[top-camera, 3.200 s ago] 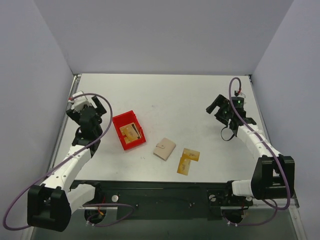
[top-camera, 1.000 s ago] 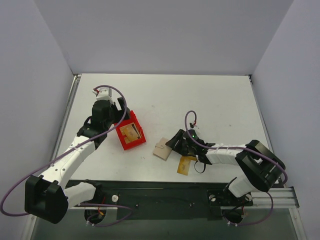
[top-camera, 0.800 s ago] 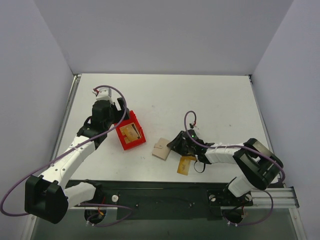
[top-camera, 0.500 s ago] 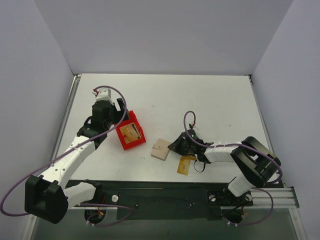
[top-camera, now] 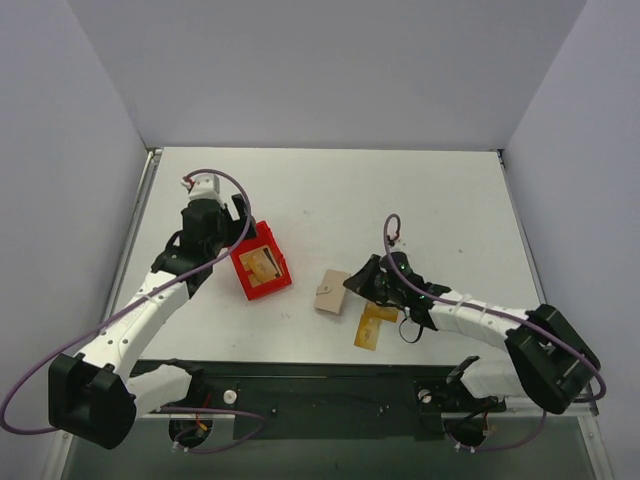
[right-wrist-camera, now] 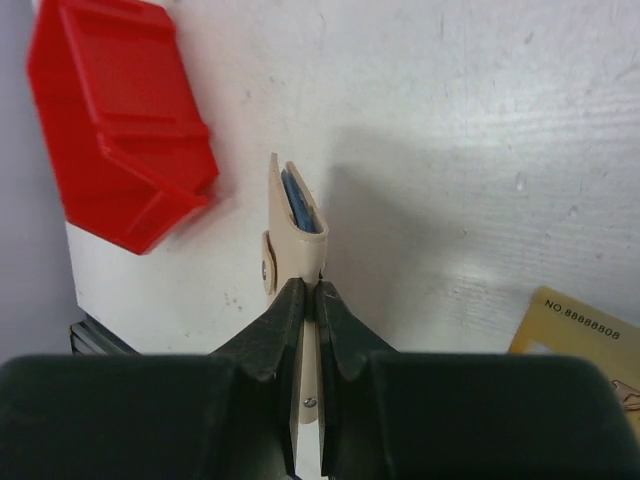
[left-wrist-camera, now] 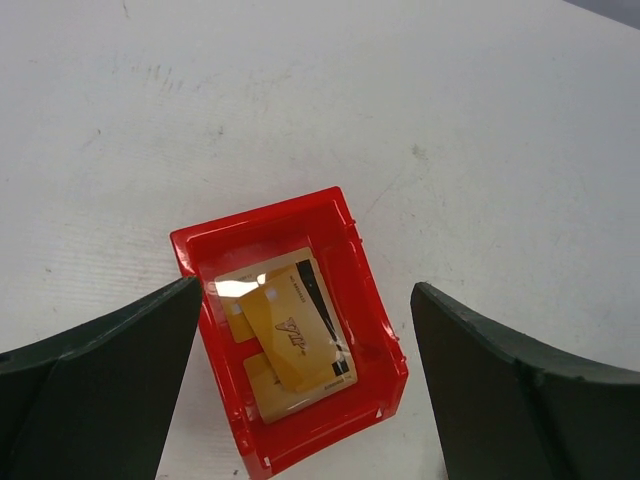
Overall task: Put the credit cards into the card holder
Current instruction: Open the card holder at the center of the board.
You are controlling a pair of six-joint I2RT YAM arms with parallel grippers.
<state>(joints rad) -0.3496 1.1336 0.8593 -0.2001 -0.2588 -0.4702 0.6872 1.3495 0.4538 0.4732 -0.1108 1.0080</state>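
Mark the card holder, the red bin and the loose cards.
card holder (right-wrist-camera: pixel 295 255): right wrist view, beige outer flap.
red bin (left-wrist-camera: pixel 262 217): left wrist view, far rim.
loose cards (top-camera: pixel 378 315): top view, upper card's face.

The right gripper (right-wrist-camera: pixel 308 292) clamped on the beige card holder (right-wrist-camera: pixel 292 243), seen edge-on (blue lining showed inside), red bin (right-wrist-camera: pixel 118 130) lay upper left, credit card (right-wrist-camera: pixel 585 345) corner at lower right, white table (right-wrist-camera: pixel 470 150) beneath.

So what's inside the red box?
Inside the red box lie orange-yellow cards, stacked and overlapping. They hide most of the box floor, and the upper one covers part of the lower, so anything underneath cannot be seen.
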